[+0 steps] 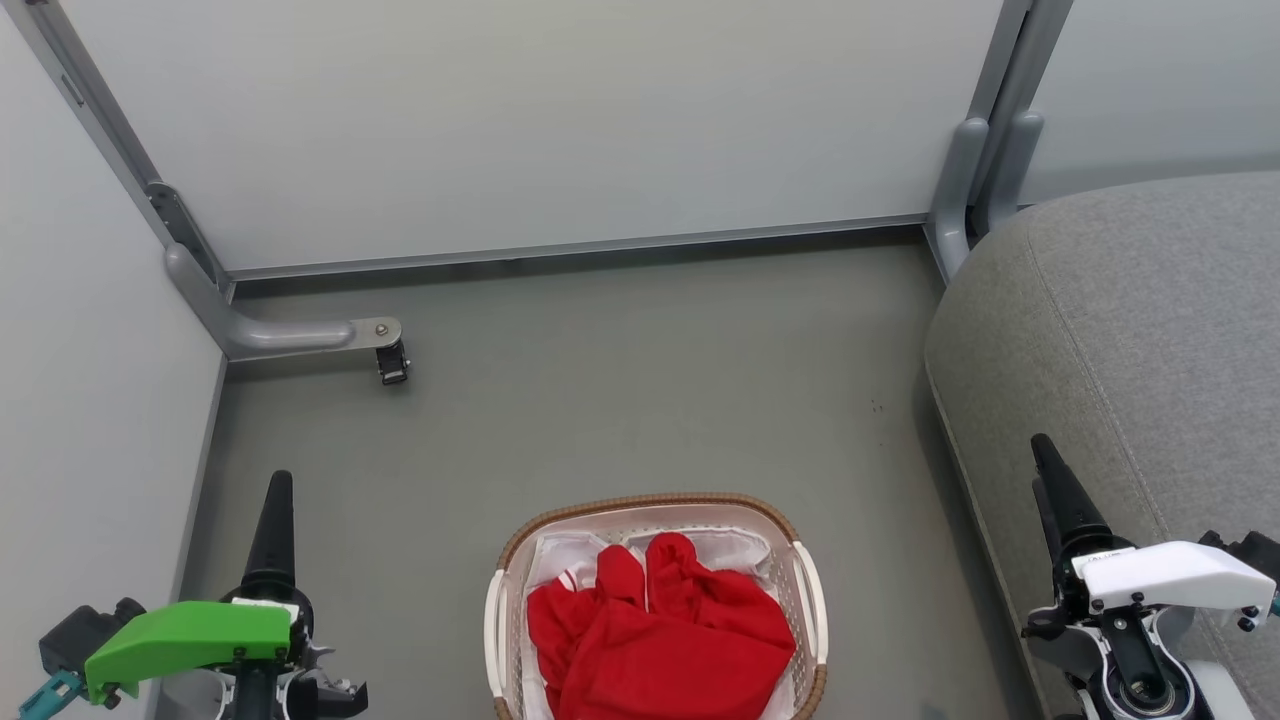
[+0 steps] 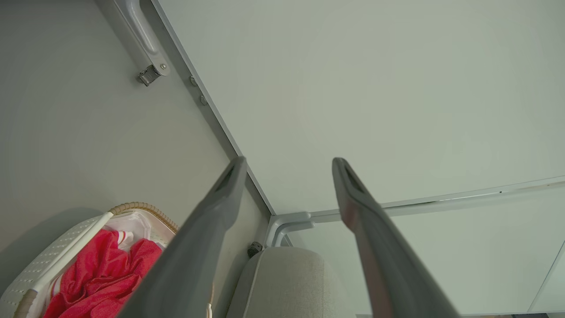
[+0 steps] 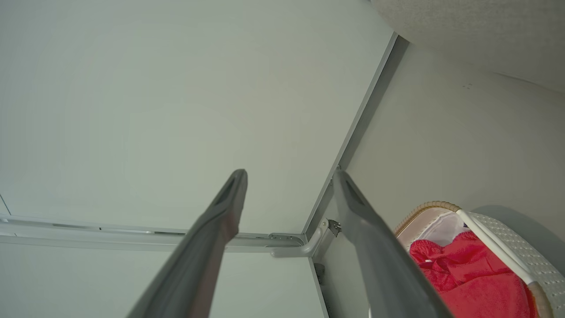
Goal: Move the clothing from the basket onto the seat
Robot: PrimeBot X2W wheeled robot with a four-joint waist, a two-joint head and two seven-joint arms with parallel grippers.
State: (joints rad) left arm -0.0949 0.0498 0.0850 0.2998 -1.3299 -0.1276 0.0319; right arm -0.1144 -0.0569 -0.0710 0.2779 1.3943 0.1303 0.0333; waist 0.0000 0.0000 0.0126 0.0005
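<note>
The basket (image 1: 655, 503), cream with a brown woven rim, stands on the floor at the bottom middle of the head view. Crumpled red clothing (image 1: 660, 640) lies inside it on a white liner. The grey seat (image 1: 1150, 330) rises at the right. My left gripper (image 1: 281, 480) hovers left of the basket, well apart from it. My right gripper (image 1: 1042, 445) hangs by the seat's near edge, right of the basket. Both are open and empty: left gripper (image 2: 289, 161), right gripper (image 3: 290, 173). The wrist views also catch the basket (image 2: 57, 247) (image 3: 507, 238), the clothing (image 2: 101, 278) (image 3: 468, 278) and the seat (image 2: 287, 282) (image 3: 485, 31).
Pale partition walls close the space at the back and left. A grey metal foot with a small caster (image 1: 392, 365) juts onto the grey floor (image 1: 640, 380) at the back left. Another grey post foot (image 1: 965, 180) stands at the back right, beside the seat.
</note>
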